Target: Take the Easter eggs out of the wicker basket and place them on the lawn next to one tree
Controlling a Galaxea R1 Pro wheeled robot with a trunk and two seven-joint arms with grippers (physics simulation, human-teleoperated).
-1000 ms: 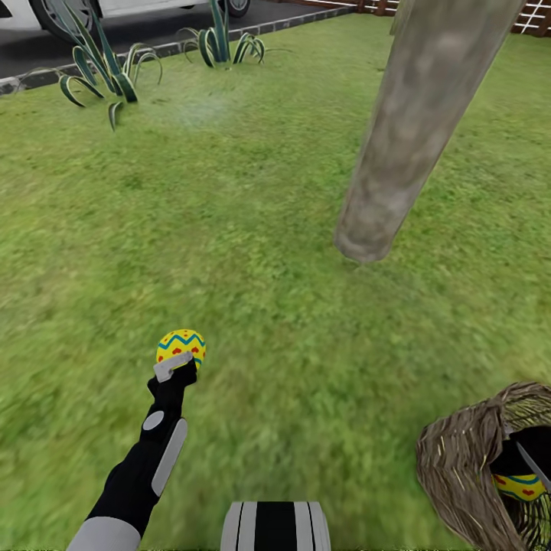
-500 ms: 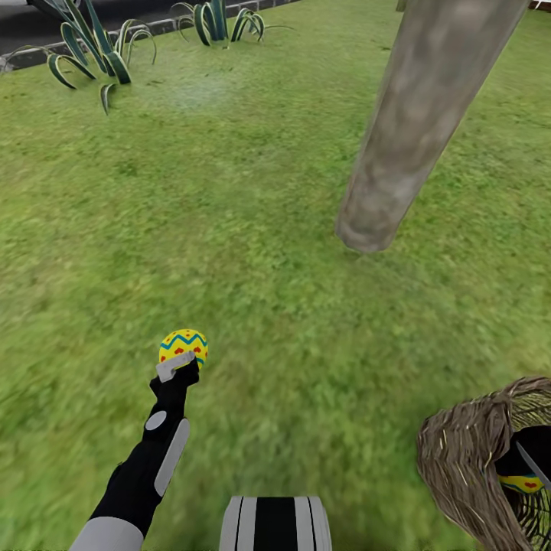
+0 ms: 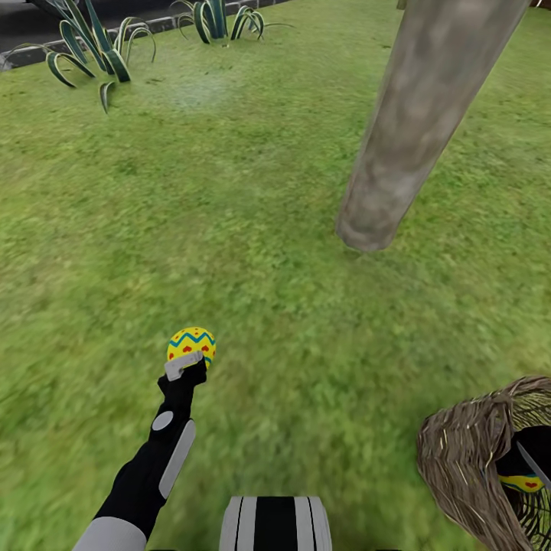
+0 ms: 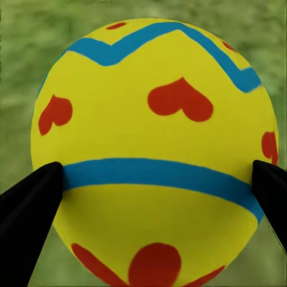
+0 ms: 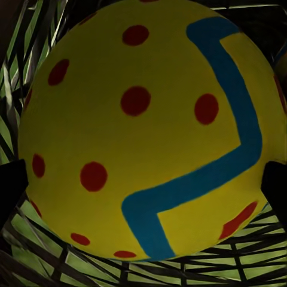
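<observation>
My left gripper (image 3: 189, 361) is shut on a yellow Easter egg (image 3: 191, 346) with red hearts and blue zigzag bands, held low over the lawn (image 3: 229, 214), left of and nearer to me than the tree (image 3: 398, 145). In the left wrist view, black fingertips (image 4: 30, 215) press both sides of that egg (image 4: 152, 137). The wicker basket (image 3: 459, 459) stands at the lower right. My right gripper (image 3: 529, 459) is down inside it, beside a patterned egg (image 3: 523, 483). In the right wrist view, the right gripper (image 5: 143, 179) is shut on a red-dotted egg (image 5: 143, 125) against the basket weave (image 5: 42, 257).
The tree's grey-brown trunk meets the grass ahead and to the right, at its base (image 3: 367, 233). Spiky striped plants (image 3: 92, 46) and a kerb with dark pavement line the far left edge. Open grass lies between me and the trunk.
The head camera tilted down a little at first. My left gripper has carried its egg slightly to the right. The right gripper stays inside the basket.
</observation>
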